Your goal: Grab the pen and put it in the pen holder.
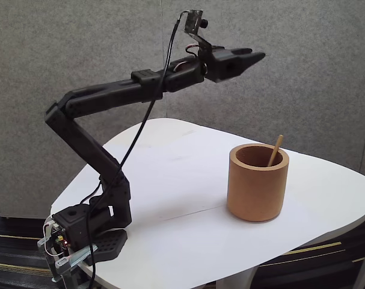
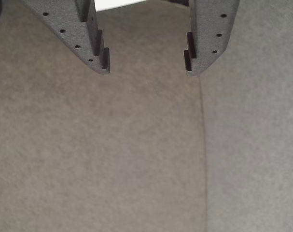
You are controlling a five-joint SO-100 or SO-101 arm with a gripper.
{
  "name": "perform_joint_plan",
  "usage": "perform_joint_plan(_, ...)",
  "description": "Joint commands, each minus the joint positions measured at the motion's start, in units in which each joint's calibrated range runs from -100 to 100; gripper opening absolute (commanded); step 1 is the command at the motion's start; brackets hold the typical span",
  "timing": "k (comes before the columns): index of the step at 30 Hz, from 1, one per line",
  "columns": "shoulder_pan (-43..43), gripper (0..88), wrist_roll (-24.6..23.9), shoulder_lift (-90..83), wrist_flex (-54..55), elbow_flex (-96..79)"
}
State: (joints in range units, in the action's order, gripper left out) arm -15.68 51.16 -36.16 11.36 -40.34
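Observation:
The tan-orange pen holder [image 1: 257, 182] stands upright on the right part of the white table [image 1: 170, 198]. The thin light-brown pen [image 1: 275, 150] leans inside it, its top end poking above the rim at the right. My black gripper [image 1: 259, 57] is raised high above the table, up and slightly left of the cup, pointing right toward the grey wall. In the wrist view the gripper [image 2: 147, 69] is open with nothing between its two fingers, and grey felt wall lies beyond them.
The arm's base [image 1: 89, 232] is clamped at the table's front left corner, with a black cable [image 1: 147, 114] hanging along the arm. A grey felt wall [image 1: 302, 84] stands behind the table.

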Motion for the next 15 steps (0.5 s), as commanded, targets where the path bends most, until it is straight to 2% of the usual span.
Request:
perform_joint_plan(1,3.82,21.7,-0.28,-4.15,-2.54,7.31)
perform_joint_plan(4,6.16,21.7,-0.28,-9.11,-11.69,8.03)
perform_joint_plan(9,6.6,21.7,-1.33,-18.95,-32.88,6.23)
perform_joint_plan(15,8.73,21.3,-16.76,-25.54,-48.81,5.78)
